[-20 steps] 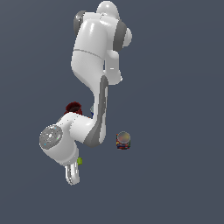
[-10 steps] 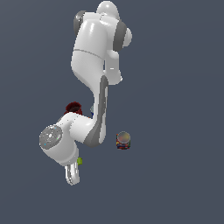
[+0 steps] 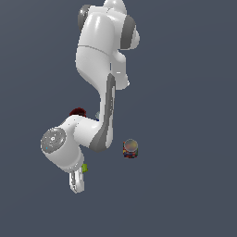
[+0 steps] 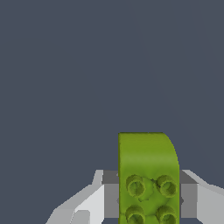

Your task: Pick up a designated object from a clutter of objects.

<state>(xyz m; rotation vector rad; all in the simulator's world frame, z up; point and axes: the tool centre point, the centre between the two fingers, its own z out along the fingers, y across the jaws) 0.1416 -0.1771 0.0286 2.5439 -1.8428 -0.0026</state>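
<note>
My gripper (image 4: 148, 199) is clamped on the green block (image 4: 148, 175), 4 studs showing; dark floor (image 4: 65, 65) lies behind it.

A white, jointed arm (image 3: 99, 55) is seen from above, folded down and forward, with its round wrist joint (image 3: 55, 141) at the exterior view's lower left. The gripper (image 4: 148, 199) is pointed downward. In the wrist view, its jaws are closed against both sides of the lime-green block (image 4: 146, 170), which is held between them.
</note>
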